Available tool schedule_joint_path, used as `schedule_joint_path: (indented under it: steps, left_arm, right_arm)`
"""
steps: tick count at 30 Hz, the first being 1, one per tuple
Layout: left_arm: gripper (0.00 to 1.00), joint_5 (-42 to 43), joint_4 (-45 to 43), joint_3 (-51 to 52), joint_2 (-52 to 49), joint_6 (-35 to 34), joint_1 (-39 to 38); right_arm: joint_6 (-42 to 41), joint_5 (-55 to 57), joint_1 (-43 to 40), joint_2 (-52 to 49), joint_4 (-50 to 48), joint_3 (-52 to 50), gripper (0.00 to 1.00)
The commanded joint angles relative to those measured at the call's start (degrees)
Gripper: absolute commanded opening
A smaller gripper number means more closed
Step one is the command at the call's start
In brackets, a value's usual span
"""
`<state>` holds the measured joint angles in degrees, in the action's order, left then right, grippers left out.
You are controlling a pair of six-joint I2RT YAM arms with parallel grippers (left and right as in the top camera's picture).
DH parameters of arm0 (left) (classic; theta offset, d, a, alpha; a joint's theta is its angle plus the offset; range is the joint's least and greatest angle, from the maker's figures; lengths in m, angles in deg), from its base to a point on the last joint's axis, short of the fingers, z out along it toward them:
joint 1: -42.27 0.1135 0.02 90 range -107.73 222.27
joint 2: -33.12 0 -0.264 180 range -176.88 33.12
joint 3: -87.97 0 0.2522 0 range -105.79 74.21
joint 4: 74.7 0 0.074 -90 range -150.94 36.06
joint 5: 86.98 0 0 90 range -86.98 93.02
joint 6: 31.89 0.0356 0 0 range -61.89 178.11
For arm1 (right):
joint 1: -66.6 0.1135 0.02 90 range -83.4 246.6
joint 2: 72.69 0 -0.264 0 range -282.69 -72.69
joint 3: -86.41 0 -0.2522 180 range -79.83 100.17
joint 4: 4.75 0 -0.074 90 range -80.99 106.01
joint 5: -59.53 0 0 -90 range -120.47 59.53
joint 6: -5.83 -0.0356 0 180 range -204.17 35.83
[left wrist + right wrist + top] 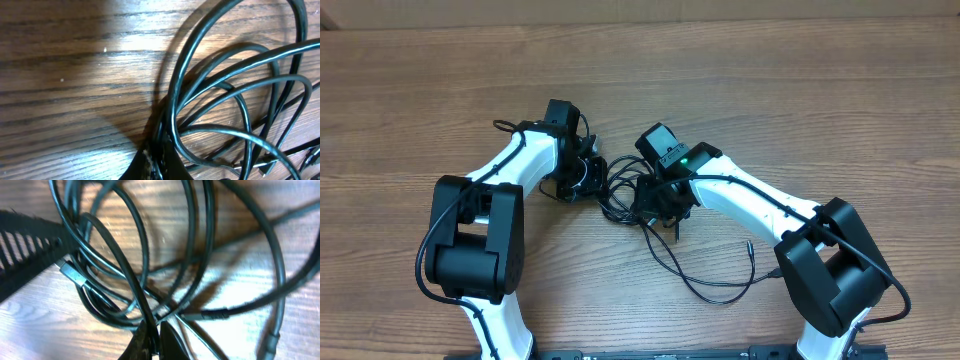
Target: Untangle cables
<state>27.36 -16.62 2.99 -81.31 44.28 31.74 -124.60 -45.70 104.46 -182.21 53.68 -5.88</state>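
A tangle of thin black cables [620, 195] lies on the wooden table between my two arms. A long loop trails toward the front [705, 290], ending in a small plug [748, 247]. My left gripper [588, 178] is shut on a strand at the tangle's left side; in the left wrist view its jaws [162, 162] pinch a cable [175, 115] that loops upward. My right gripper [660, 205] is shut on a strand at the tangle's right side; in the right wrist view its jaws [156, 340] clamp a cable [125, 275]. A light-coloured plug tip [72, 273] shows in the loops.
The wooden table [820, 100] stretches bare around the tangle. A black ribbed band [30, 255] crosses the left of the right wrist view. Thicker black wires run along both arms [760, 190].
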Motion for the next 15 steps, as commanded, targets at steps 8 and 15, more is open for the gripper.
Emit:
schedule_joint_path:
  steps: [8,15]
  left_arm:
    - [0.04,-6.91,0.24,1.31,-1.81,-2.12,-0.39]
    - [0.04,-6.91,0.24,1.31,-1.81,-2.1,-0.39]
  right_arm:
    - [2.97,1.81,-2.86,2.01,14.69,6.75,0.04]
    - [8.39,3.87,-2.95,2.01,20.24,10.16,0.04]
